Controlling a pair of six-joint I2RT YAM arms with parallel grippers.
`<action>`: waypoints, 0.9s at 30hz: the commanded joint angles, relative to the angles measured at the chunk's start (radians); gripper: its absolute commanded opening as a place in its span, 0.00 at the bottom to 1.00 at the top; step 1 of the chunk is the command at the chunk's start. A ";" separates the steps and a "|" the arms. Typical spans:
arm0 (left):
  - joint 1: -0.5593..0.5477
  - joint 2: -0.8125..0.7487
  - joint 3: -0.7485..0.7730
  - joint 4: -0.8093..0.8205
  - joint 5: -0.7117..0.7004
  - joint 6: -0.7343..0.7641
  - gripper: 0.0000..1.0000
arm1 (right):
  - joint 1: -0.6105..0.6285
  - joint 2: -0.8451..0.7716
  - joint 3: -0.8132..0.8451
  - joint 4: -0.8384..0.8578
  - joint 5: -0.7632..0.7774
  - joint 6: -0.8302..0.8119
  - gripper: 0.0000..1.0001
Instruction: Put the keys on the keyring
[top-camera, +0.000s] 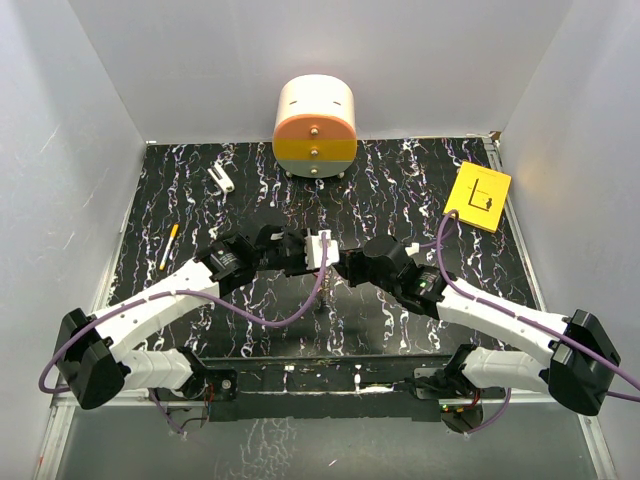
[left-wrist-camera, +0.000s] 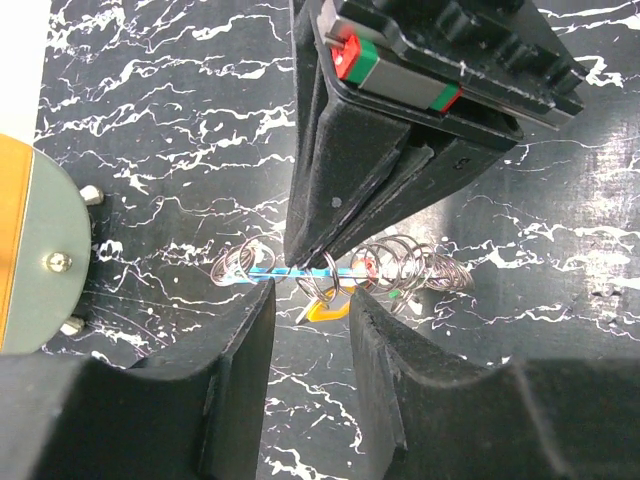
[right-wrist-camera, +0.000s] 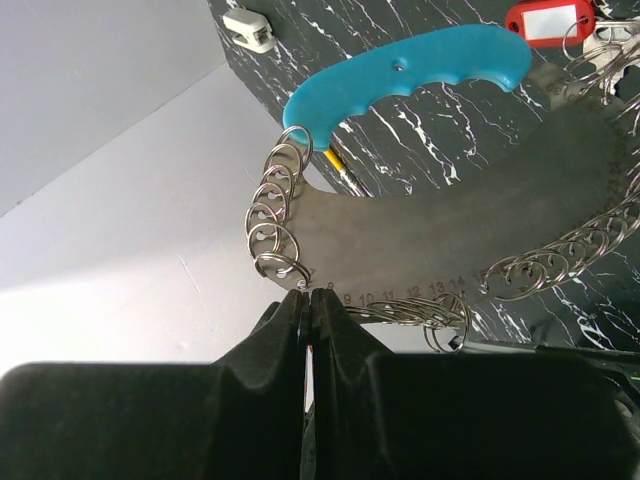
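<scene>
Pinching tight, the right gripper (right-wrist-camera: 306, 300) is pressing its jaws flat together on the rim of a grey plate (right-wrist-camera: 430, 225) with a teal handle (right-wrist-camera: 410, 70). This arm alone seems to be carrying the plate in the air. Keyrings (right-wrist-camera: 272, 215) are hanging in a row all along that rim; which one is meant to take the keys, the views are not saying.

The left gripper (left-wrist-camera: 312, 296) is sitting with its jaws partly apart and is gripping nothing that can be made out. A ring and a small orange piece (left-wrist-camera: 325, 311) are dangling in the gap.

Now the relation that matters. From the left wrist the plate is showing edge-on, a thin blue line running left to right across the left gripper's mouth. Its long axis is therefore lying crosswise to those fingers.

The keys (left-wrist-camera: 368, 266) are sitting off to the right of that gap. Only a red fleck and a green fleck (left-wrist-camera: 396, 293) are peeking through the coils, just beside the right-hand finger. From the right wrist, a red tag-like head (right-wrist-camera: 545, 20) is hanging by the handle's far tip, well apart from the pinch.

So the left gripper is looking like the nearer hand. Its next reach is probably calling for a sideways shift along the plate rather than a push straight ahead.
</scene>
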 joint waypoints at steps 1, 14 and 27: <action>-0.008 0.004 0.018 0.037 0.003 -0.010 0.33 | 0.006 -0.009 0.046 0.106 -0.001 0.398 0.08; -0.017 0.009 0.003 0.028 -0.002 -0.018 0.31 | 0.009 -0.005 0.045 0.119 -0.006 0.397 0.08; -0.017 0.010 -0.006 0.029 -0.058 -0.002 0.20 | 0.010 -0.003 0.047 0.124 -0.005 0.396 0.08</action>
